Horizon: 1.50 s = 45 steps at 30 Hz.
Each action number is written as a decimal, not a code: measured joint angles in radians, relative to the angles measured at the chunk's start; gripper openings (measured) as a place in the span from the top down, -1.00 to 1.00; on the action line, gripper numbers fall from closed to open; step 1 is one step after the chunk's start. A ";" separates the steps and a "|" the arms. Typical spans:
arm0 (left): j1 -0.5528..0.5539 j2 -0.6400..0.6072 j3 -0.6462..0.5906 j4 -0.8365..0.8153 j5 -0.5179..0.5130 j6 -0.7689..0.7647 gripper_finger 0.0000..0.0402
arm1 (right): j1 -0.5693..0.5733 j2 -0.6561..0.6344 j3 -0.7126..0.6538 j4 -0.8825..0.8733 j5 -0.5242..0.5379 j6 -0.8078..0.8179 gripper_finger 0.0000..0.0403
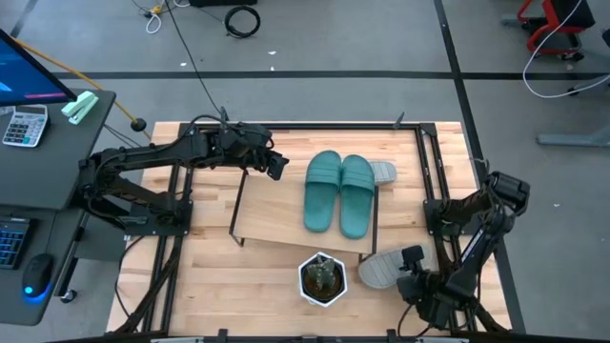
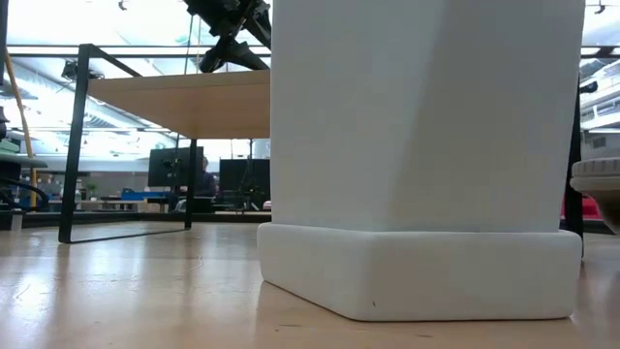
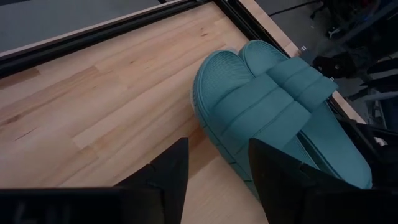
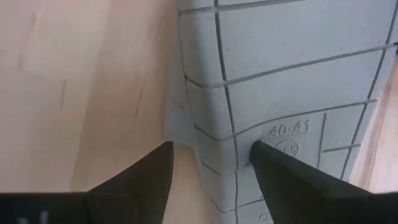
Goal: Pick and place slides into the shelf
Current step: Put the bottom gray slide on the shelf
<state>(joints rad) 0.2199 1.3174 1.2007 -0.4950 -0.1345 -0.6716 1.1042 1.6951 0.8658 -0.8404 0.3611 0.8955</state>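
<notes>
The two teal slides (image 1: 338, 195) lie side by side, strap up, on the shelf (image 1: 267, 214) board. My left gripper (image 3: 217, 162) is open above the board, just left of the teal slides (image 3: 280, 106), and touches nothing. One grey slide (image 1: 386, 269) lies sole up on the table at the shelf's near right corner. My right gripper (image 4: 211, 149) is open at its side edge, one finger over the ridged sole (image 4: 292, 74) and one over the bare table. The other grey slide (image 1: 384, 172) shows partly beyond the teal pair. My right gripper comes at the grey slide from above, with the slide's side edge (image 4: 199, 124) between its open fingers. I cannot tell whether either finger touches it. The slide lies flat on the table, sole up.
A white pot with a green plant (image 1: 322, 278) stands on the table at the shelf's near edge, close to the grey slide, and fills the low view (image 2: 426, 155). A black metal frame (image 1: 438, 162) runs along the table's far and right sides. A desk with a calculator (image 1: 24, 124) is left of the table.
</notes>
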 joint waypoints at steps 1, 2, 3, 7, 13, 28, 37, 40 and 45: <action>0.000 0.000 0.000 0.001 0.000 0.000 0.15 | 0.000 0.005 0.000 0.012 0.000 0.006 -0.13; 0.000 0.000 0.000 0.001 0.000 0.000 0.16 | 0.000 0.008 -0.001 0.022 0.000 0.015 -0.13; 0.000 0.000 0.000 0.002 0.000 0.000 0.17 | 0.000 0.008 -0.003 0.028 -0.001 0.030 -0.11; 0.000 0.000 0.000 0.003 0.000 0.002 0.20 | -0.002 0.004 -0.005 0.032 -0.003 0.092 0.05; 0.000 0.000 0.000 0.003 0.000 0.003 0.23 | -0.004 -0.016 -0.007 0.034 -0.033 0.091 0.76; 0.000 0.000 0.000 0.004 0.000 0.014 0.33 | -0.002 -0.201 -0.011 0.014 -0.148 0.197 0.93; 0.000 0.000 0.000 0.004 0.000 0.014 0.31 | 0.019 -0.371 0.017 0.004 -0.213 0.204 0.94; 0.000 0.000 0.000 0.004 0.000 0.014 0.33 | 0.034 -0.424 0.070 0.001 -0.220 0.203 0.94; 0.000 0.000 0.000 0.004 -0.021 0.014 0.35 | 0.039 -0.482 0.230 -0.082 -0.205 0.215 0.95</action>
<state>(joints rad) 0.2203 1.3171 1.2007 -0.4911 -0.1555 -0.6579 1.1434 1.2129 1.0960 -0.9223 0.1562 1.1106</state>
